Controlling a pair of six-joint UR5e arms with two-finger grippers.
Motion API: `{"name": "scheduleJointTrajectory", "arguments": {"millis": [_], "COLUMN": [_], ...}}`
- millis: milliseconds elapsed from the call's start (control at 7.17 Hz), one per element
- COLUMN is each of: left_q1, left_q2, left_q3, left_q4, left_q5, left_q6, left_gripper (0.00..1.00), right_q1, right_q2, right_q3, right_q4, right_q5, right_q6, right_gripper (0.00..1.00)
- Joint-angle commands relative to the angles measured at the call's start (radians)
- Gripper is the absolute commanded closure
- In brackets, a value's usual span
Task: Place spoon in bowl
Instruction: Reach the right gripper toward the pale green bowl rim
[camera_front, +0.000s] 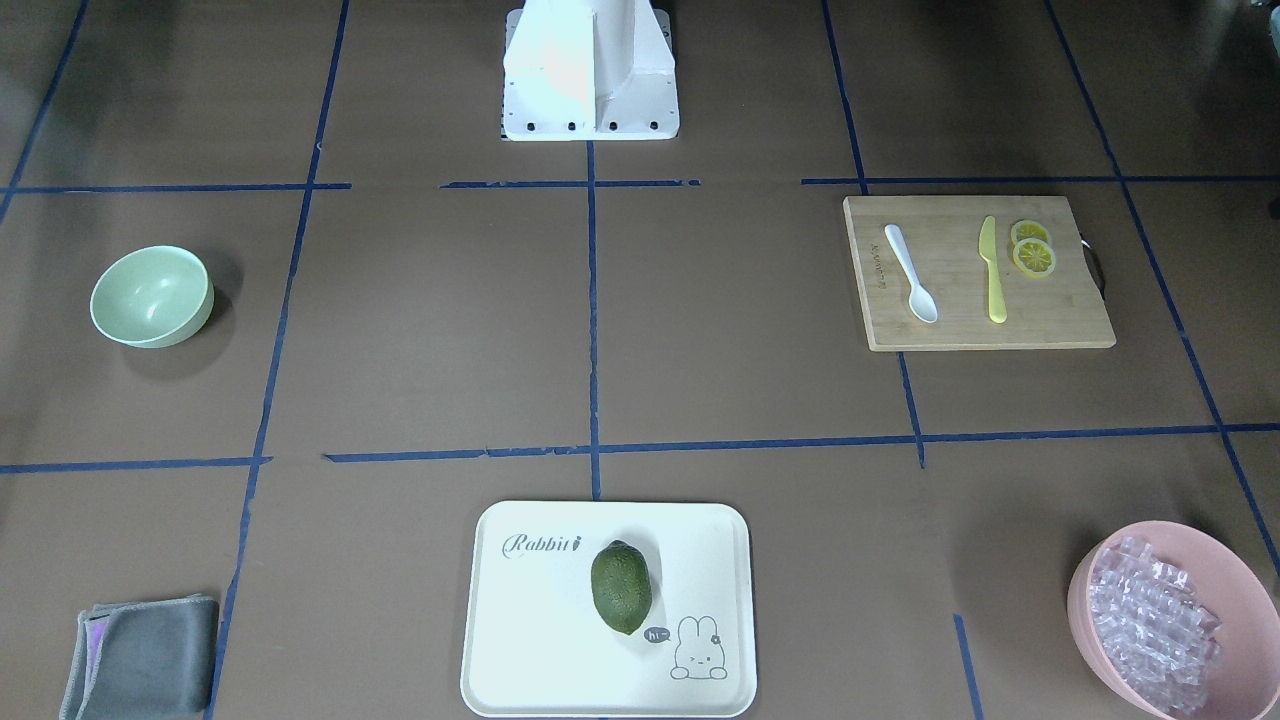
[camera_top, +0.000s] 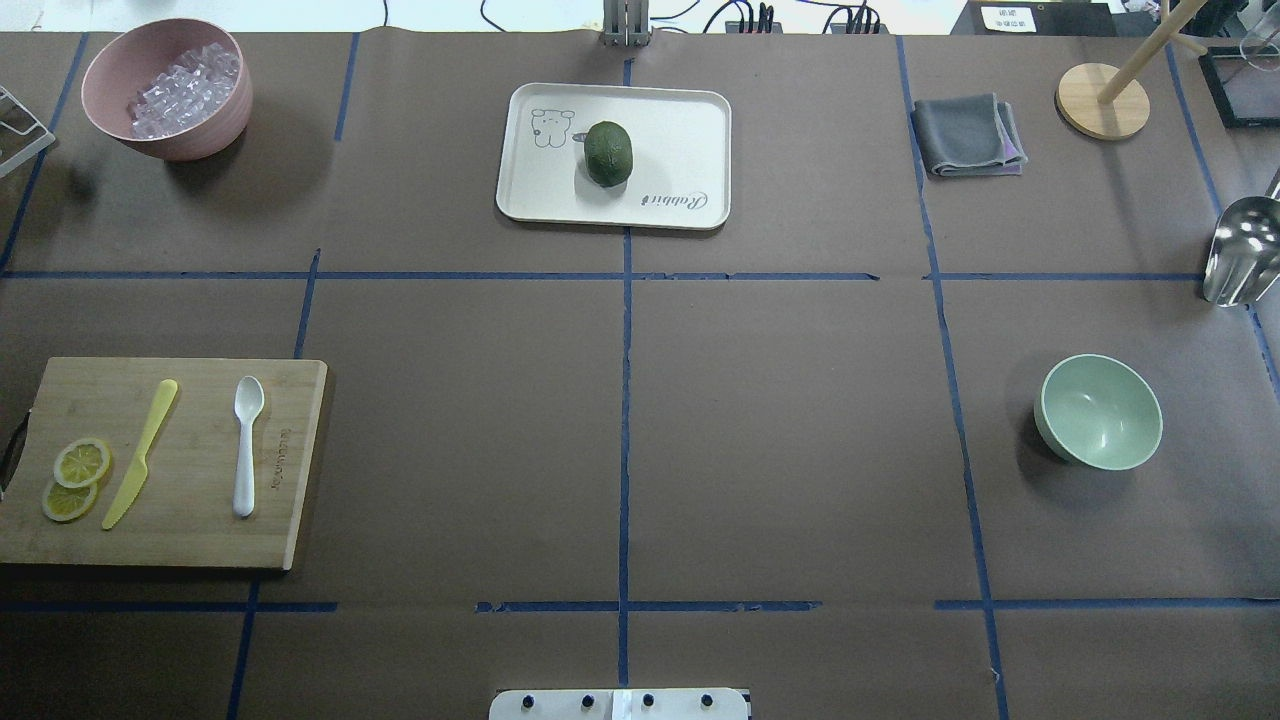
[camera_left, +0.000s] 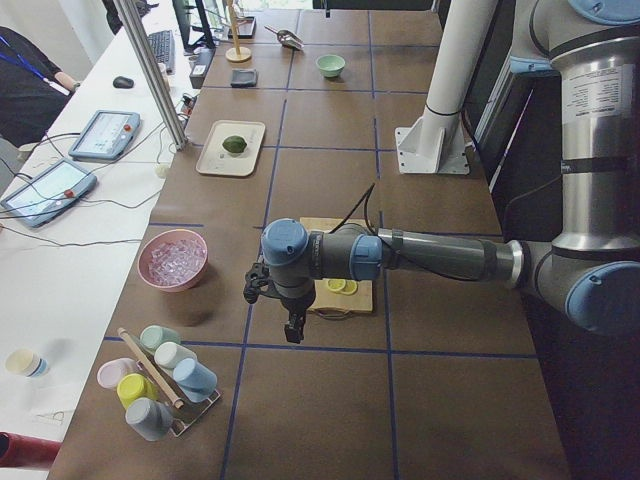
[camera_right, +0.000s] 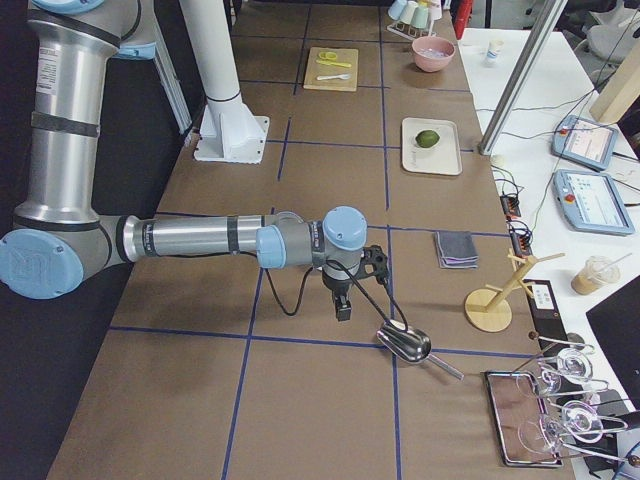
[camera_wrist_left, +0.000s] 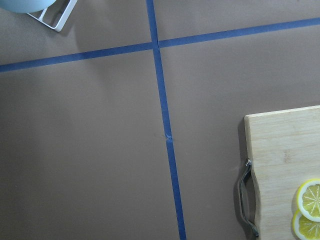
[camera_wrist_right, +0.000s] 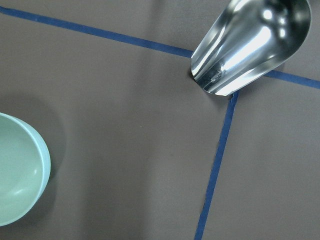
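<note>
The spoon (camera_top: 244, 455) lies on the cutting board (camera_top: 200, 480), handle toward the robot and scoop pointing away, well apart from the bowl (camera_top: 1100, 412); farther off a tray (camera_top: 680, 130) reads "Rabbit"; I cannot tell how the jaws of the left gripper (camera_left: 293, 328) and right gripper (camera_right: 343, 308) stand.

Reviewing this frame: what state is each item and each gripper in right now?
spoon: lying flat on the cutting board, untouched
bowl: upright, empty
pink bowl: upright, full of clear pieces
cloth: folded
tray: flat, holding a green fruit
left gripper: above the table, open or shut unclear
right gripper: above the table, open or shut unclear
</note>
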Motion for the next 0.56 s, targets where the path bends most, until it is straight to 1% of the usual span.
{"name": "scheduleJointTrajectory", "arguments": {"millis": [0,140,279,419], "left_q1": [0.001,0.001,0.001,0.001], "left_q2": [0.006,0.007,0.007,0.002], "left_q3": [-0.004,0.002,0.003,0.003], "left_q4": [0.000,0.000,0.000,0.000], "left_q5": [0.000,0.000,0.000,0.000], "left_q6": [0.000,0.000,0.000,0.000], "left_gripper": [0.00,0.00,0.00,0.00], "right_q1": [-0.078,-0.133,-0.226,-0.321], "right_q2": [0.001,-0.001,0.001,0.001], "right_q3": [0.000,0.000,-0.003,-0.003], "right_q4": [0.109,0.227,0.337,0.449], "right_q5": [0.001,0.001,-0.033,-0.109], "right_q6": [0.194,0.362,0.552,0.717], "right_gripper": [0.00,0.00,0.00,0.00]}}
